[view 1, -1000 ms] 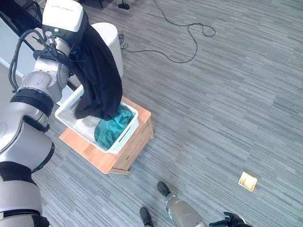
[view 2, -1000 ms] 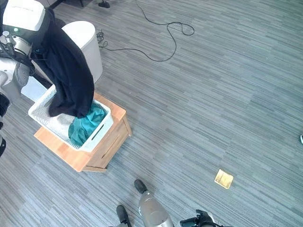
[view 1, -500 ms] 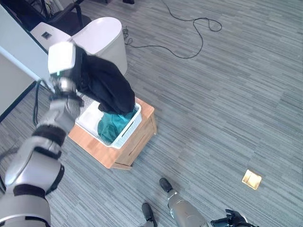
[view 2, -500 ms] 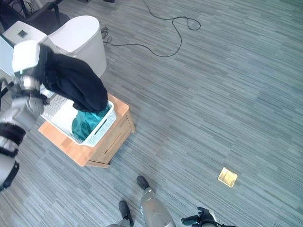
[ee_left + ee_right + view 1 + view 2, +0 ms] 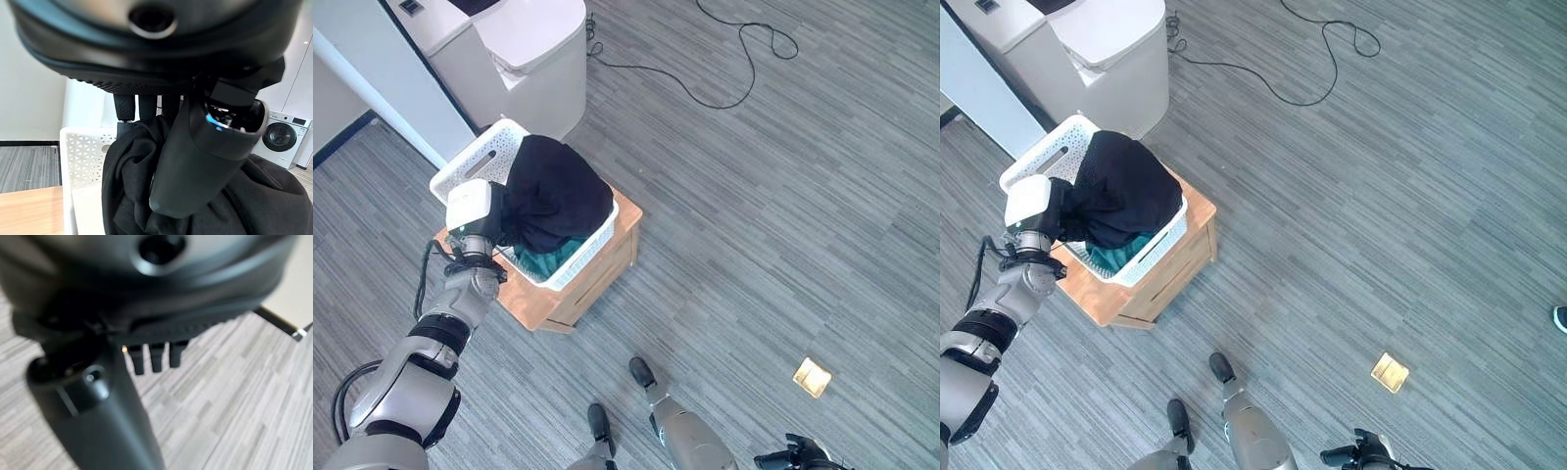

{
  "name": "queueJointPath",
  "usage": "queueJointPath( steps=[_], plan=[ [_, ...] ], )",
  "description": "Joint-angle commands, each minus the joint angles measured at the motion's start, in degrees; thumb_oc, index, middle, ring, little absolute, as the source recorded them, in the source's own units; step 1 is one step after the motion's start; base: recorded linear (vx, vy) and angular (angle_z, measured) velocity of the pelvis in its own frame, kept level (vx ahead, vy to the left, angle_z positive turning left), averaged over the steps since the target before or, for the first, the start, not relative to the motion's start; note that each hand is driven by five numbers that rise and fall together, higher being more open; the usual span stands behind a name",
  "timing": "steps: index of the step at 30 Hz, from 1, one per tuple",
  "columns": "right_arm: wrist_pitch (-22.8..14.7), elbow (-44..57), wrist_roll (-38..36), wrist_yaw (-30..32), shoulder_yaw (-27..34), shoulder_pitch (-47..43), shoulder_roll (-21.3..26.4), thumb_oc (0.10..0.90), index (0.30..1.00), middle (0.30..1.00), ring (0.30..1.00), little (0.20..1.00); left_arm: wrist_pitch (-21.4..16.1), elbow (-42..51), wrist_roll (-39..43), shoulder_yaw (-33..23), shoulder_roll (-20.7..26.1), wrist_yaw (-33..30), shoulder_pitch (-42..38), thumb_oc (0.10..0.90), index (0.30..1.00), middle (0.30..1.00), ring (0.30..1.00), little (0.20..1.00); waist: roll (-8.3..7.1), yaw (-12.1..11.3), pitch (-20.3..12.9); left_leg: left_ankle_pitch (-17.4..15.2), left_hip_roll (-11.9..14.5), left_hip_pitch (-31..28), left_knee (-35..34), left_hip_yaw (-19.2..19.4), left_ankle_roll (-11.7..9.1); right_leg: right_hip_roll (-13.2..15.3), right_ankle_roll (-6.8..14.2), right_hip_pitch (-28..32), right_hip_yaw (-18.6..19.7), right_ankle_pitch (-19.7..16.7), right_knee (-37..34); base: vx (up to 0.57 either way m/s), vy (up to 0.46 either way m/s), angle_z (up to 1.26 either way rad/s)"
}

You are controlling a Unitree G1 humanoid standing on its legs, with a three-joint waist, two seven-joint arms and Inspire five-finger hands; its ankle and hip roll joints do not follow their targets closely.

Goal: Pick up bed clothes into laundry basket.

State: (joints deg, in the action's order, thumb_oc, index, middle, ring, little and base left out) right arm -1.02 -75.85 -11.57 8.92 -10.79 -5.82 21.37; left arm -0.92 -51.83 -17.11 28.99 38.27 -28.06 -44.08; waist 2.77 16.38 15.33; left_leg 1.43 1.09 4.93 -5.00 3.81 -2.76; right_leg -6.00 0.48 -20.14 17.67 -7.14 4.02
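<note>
Left hand [image 5: 195,161]: seen at the near-left rim of the basket, its thumb and fingers [image 5: 139,105] closed around a fold of the black garment [image 5: 553,191].
Black garment: heaped in the white laundry basket [image 5: 475,166], bulging above the rim and covering most of the inside; a grip on its near-left edge is kept by the left hand.
Teal cloth [image 5: 548,259]: lodged under the black garment, a strip of it exposed against the basket's near wall.
White laundry basket: set on a low wooden table [image 5: 607,269], which stands on the grey striped carpet [image 5: 783,215].
White appliance [image 5: 524,49]: placed just behind the basket, beside a pale wall panel.
Black cord [image 5: 744,69]: looped across the carpet at the far side, well apart from the table.
Small tan square [image 5: 812,376]: lying flat on the carpet to the right.
Right hand [image 5: 112,396]: held low over bare carpet, well apart from the basket; fingers [image 5: 156,355] are straight and nothing is held.
</note>
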Motion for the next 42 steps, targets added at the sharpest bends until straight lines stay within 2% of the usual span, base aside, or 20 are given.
queueJointPath(
  steps=[1,2,6,10,11,13,14,18,21,22,23,26,32,35,37,40,42],
  plan=[
    [0.4,-2.3,-1.2,1.2,-1.9,3.0,0.5,0.8,0.9,0.9,0.9,0.9,0.0,-3.7,-2.3,-1.8,1.5,-2.4,-6.5,0.607,0.611,0.611,0.611,0.611,-3.15,0.3,-2.8,-2.1,-2.3,2.3,0.0,-1.0,-1.0,1.6,6.2,6.5,4.9,4.7,-7.6,-0.04,-0.022,0.01],
    [0.4,-2.2,-1.1,1.3,-2.3,2.8,0.3,0.8,0.9,0.9,0.9,0.9,0.4,-5.1,-2.8,-1.3,1.0,-1.9,-6.3,0.8,0.9,0.9,0.9,0.9,-3.13,0.4,-2.7,-2.1,-2.3,2.4,0.0,-0.9,-1.0,1.5,6.2,6.4,4.9,4.6,-7.5,-0.05,-0.022,0.0],
    [0.4,-2.6,-0.1,1.6,-4.0,1.7,-0.3,0.8,0.9,0.9,0.9,0.9,1.2,-11.6,-4.7,0.9,-1.9,0.1,-4.2,0.8,0.9,0.9,0.9,0.9,-2.98,0.7,-2.6,-2.0,-1.9,2.7,0.0,-0.5,-1.0,1.3,6.1,6.0,5.0,4.6,-7.5,-0.03,-0.002,-0.02],
    [0.8,-3.0,1.0,1.7,-4.6,0.4,-0.1,0.8,0.9,0.9,0.9,0.9,1.9,-15.8,-5.0,-0.2,-3.8,2.1,0.1,0.8,0.9,0.9,0.9,0.9,-2.79,0.7,-2.9,-2.1,-1.7,2.9,0.0,0.1,-1.0,1.2,6.0,5.9,5.2,4.6,-7.6,-0.02,0.011,-0.11],
    [1.0,-3.1,1.6,1.6,-4.6,-0.6,0.1,0.8,0.9,0.9,0.9,0.9,1.9,-17.5,-3.7,-1.9,-4.3,2.7,2.3,0.8,0.9,0.9,0.9,0.9,-2.69,0.5,-3.2,-2.2,-1.6,2.8,0.0,0.3,-1.0,1.0,5.9,5.9,5.2,4.6,-7.6,-0.01,0.016,-0.17],
    [1.2,-3.0,1.9,1.1,-4.6,-1.3,1.0,0.8,0.9,0.9,0.9,0.9,1.7,-18.6,-2.7,-3.5,-3.6,3.1,4.4,0.8,0.9,0.9,0.9,0.9,-2.59,0.1,-3.5,-2.2,-1.5,2.7,0.0,0.3,-1.0,1.0,5.9,6.0,5.2,4.7,-7.6,-0.01,0.016,-0.19],
    [1.6,-3.0,2.6,0.6,-4.7,-1.4,1.3,0.8,0.9,0.9,0.9,0.9,1.4,-18.6,-1.7,-5.2,-1.9,3.4,6.3,0.8,0.9,0.9,0.9,0.9,-2.52,-0.4,-4.1,-2.2,-1.4,2.3,0.0,0.3,-1.0,1.1,5.9,6.4,5.1,4.8,-7.6,0.01,0.009,-0.1],
    [1.6,-2.9,3.6,0.1,-5.2,-0.9,1.4,0.8,0.9,0.9,0.9,0.9,1.1,-17.5,-1.5,-6.2,2.0,3.0,7.0,0.8,0.9,0.9,0.9,0.9,-2.71,-1.3,-5.0,-2.2,-1.4,1.6,0.0,0.1,-1.0,1.5,5.9,7.4,4.6,5.0,-7.6,0.01,-0.002,0.01],
    [1.5,-2.7,3.6,-0.1,-5.3,-0.9,1.5,0.8,0.9,0.9,0.9,0.9,0.9,-15.2,-1.3,-6.5,6.2,1.7,5.0,0.8,0.9,0.9,0.9,0.9,-3.29,-2.3,-5.4,-2.2,-1.5,0.8,0.0,-0.1,-1.0,1.7,6.0,8.1,3.9,5.1,-7.6,0.01,-0.008,0.03],
    [1.5,-2.7,3.6,-0.1,-5.3,-1.0,1.4,0.8,0.9,0.9,0.9,0.9,0.9,-15.2,-1.3,-6.5,6.3,1.7,5.0,0.8,0.9,0.9,0.9,0.9,-3.36,-2.2,-5.4,-2.2,-1.5,0.7,0.0,-0.2,-1.0,1.7,6.0,8.1,3.9,5.1,-7.6,0.0,-0.022,0.03],
    [1.4,-2.5,3.2,-0.1,-5.5,-1.2,1.4,0.8,0.9,0.9,0.9,0.9,0.8,-13.6,-1.1,-6.7,8.5,0.7,3.2,0.8,0.9,0.9,0.9,0.9,-3.8,-2.7,-5.7,-2.2,-1.5,0.4,0.0,-0.3,-0.9,1.8,6.1,8.4,3.5,5.1,-7.5,0.01,-0.018,0.04],
    [1.1,-2.0,2.2,-0.3,-6.0,-2.0,0.8,0.8,0.9,0.9,0.9,0.9,0.9,-11.7,-0.8,-6.2,11.1,-0.9,-0.8,0.8,0.9,0.9,0.9,0.9,-4.91,-3.2,-6.4,-2.2,-1.6,-0.2,0.0,-0.4,-0.8,2.0,6.3,8.9,3.2,5.0,-7.5,0.0,-0.006,0.05],
    [0.9,-1.6,1.2,-0.9,-6.9,-2.0,0.1,0.8,0.9,0.9,0.9,0.9,1.3,-11.4,-1.2,-3.2,13.8,-2.0,-8.1,0.8,0.9,0.9,0.9,0.9,-5.88,-3.3,-7.7,-2.3,-1.6,-0.5,0.0,-0.5,-0.7,2.1,6.5,9.0,3.0,4.9,-7.6,0.01,-0.01,0.09],
    [0.7,-1.6,0.6,-0.7,-7.1,-1.1,-0.5,0.8,0.9,0.9,0.9,0.9,2.0,-10.4,-1.6,-0.5,15.2,-3.0,-14.4,0.8,0.9,0.9,0.9,0.9,-5.91,-3.0,-8.4,-2.3,-1.8,-0.4,0.0,-0.5,-0.6,2.2,6.8,8.8,2.7,4.6,-7.8,0.0,0.0,0.0],
    [0.6,-1.6,0.8,-0.6,-7.1,-0.7,-0.7,0.8,0.9,0.9,0.9,0.9,1.8,-8.7,-1.7,-0.3,15.9,-3.9,-15.9,0.8,0.9,0.9,0.9,0.9,-5.85,-3.0,-8.6,-2.4,-1.9,-0.4,0.0,-0.5,-0.5,2.3,6.9,8.8,2.7,4.5,-7.8,0.0,0.0,0.0],
    [0.6,-1.2,1.2,-0.2,-7.0,-0.5,-0.9,0.8,0.9,0.9,0.9,0.9,0.1,-3.2,0.2,-1.7,16.4,-6.1,-17.8,0.8,0.9,0.9,0.9,0.9,-5.85,-3.2,-8.7,-2.4,-2.3,-0.4,0.0,-0.7,-0.3,2.5,7.1,8.8,2.7,4.4,-7.9,-0.01,0.011,0.0],
    [0.5,-0.1,2.5,0.3,-6.9,-0.2,-0.8,0.8,0.9,0.9,0.9,0.9,-3.4,5.1,6.0,-5.8,15.7,-7.8,-16.8,0.8,0.9,0.9,0.9,0.9,-6.26,-3.6,-8.9,-2.4,-2.5,-0.6,0.0,-0.9,-0.2,2.7,7.3,9.0,2.4,4.3,-8.0,-0.01,0.016,0.0]
  ],
)
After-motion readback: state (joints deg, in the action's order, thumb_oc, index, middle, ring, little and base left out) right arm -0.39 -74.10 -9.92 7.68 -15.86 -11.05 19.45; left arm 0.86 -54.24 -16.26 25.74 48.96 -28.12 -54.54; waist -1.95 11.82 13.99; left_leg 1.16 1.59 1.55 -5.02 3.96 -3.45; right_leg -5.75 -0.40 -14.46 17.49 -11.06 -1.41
